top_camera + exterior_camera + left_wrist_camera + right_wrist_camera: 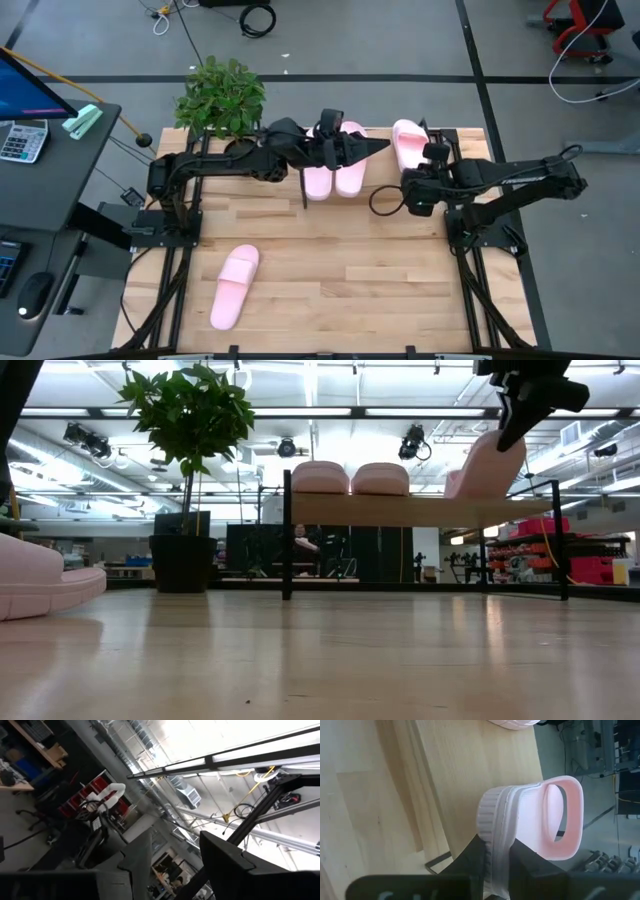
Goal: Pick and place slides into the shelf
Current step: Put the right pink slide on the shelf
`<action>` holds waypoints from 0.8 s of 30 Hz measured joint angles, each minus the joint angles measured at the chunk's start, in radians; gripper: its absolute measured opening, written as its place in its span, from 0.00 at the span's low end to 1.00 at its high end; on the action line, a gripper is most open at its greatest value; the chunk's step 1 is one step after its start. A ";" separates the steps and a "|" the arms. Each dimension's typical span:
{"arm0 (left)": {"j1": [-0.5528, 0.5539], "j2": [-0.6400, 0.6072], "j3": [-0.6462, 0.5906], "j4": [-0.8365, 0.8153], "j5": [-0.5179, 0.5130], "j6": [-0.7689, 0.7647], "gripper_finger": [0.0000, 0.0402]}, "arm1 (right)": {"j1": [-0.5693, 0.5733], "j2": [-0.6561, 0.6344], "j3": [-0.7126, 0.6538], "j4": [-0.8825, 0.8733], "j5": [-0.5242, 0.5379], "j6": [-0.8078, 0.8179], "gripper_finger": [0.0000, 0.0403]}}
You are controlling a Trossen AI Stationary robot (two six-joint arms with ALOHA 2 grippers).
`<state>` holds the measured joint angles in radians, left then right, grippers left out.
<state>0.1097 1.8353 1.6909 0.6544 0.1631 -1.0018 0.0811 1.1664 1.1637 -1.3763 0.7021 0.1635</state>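
So, working back toward the shelf (pixel 470 135): one pink slide (pixel 233 286) lies alone on the table (pixel 330 270), well short of it. Two more slides (pixel 335 172) sit side by side on the shelf board. The right gripper (pixel 495 851) has its fingers pinched on the edge of the fourth slide (pixel 530 817), tilted at the shelf's right end; the right wrist view and the low view show that pinch. The left gripper (pixel 172 862) hovers over the two shelved slides, partly open, holding nothing. A potted plant (pixel 220 97) stands just beside the shelf's left end.
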 joint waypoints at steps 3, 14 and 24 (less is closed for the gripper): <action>0.000 0.000 0.000 -0.014 0.001 0.004 0.43 | -0.010 0.000 0.000 -0.001 -0.006 -0.004 0.12; 0.005 0.001 0.000 -0.048 0.001 0.030 0.43 | -0.021 0.000 0.000 0.006 -0.033 -0.032 0.12; 0.011 0.001 0.000 -0.047 0.001 0.030 0.43 | -0.021 0.000 0.000 0.009 -0.102 -0.029 0.19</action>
<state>0.1207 1.8359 1.6909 0.6079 0.1638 -0.9722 0.0601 1.1667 1.1637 -1.3669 0.5998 0.1349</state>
